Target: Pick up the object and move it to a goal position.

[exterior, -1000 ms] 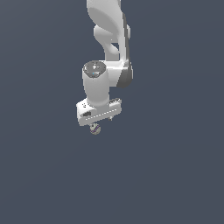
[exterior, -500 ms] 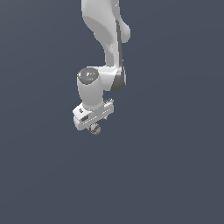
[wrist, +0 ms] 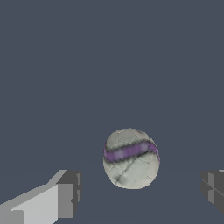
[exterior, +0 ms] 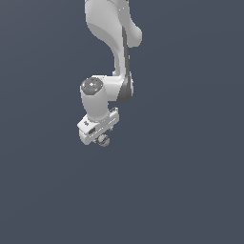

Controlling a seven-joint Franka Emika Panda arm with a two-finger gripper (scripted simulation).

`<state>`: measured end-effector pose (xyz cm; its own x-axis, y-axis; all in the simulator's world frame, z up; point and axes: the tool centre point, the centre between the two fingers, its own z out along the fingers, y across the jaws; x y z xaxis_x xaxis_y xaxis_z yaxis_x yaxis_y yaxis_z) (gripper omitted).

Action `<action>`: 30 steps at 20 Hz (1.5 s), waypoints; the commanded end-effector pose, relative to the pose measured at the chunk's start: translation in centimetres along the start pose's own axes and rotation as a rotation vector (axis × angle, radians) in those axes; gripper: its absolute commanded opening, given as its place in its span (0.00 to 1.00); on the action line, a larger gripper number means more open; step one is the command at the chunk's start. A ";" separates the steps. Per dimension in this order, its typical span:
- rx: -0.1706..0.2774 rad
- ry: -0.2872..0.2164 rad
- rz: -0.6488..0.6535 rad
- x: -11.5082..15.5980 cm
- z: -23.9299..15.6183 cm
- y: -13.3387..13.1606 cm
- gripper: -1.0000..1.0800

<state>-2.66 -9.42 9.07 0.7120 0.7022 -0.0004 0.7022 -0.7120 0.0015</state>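
Note:
The object is a tiny grey-white ball [exterior: 104,141] with a purple streak and dark lines. In the exterior view it sits just under my white gripper [exterior: 101,138]. In the wrist view the ball [wrist: 131,158] lies between my two fingers, with a gap on each side. One fingertip [wrist: 69,192] and the other fingertip [wrist: 212,189] do not touch it. The gripper [wrist: 141,190] is open, with its jaws on either side of the ball.
A plain dark grey-blue surface fills both views. The white arm [exterior: 112,33] comes down from the top of the exterior view. No other objects or edges show.
The wrist has moved down and a little toward the exterior view's left. The hand has settled over the ball, which has stayed in about the same spot.

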 end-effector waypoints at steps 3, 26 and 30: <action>0.001 0.000 -0.031 -0.3 0.3 0.1 0.96; 0.002 0.000 -0.036 -0.4 5.4 0.1 0.00; 0.002 0.000 -0.036 -0.4 5.4 0.1 0.00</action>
<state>-2.85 -9.81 3.73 0.6866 0.7270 0.0003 0.7270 -0.6866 0.0008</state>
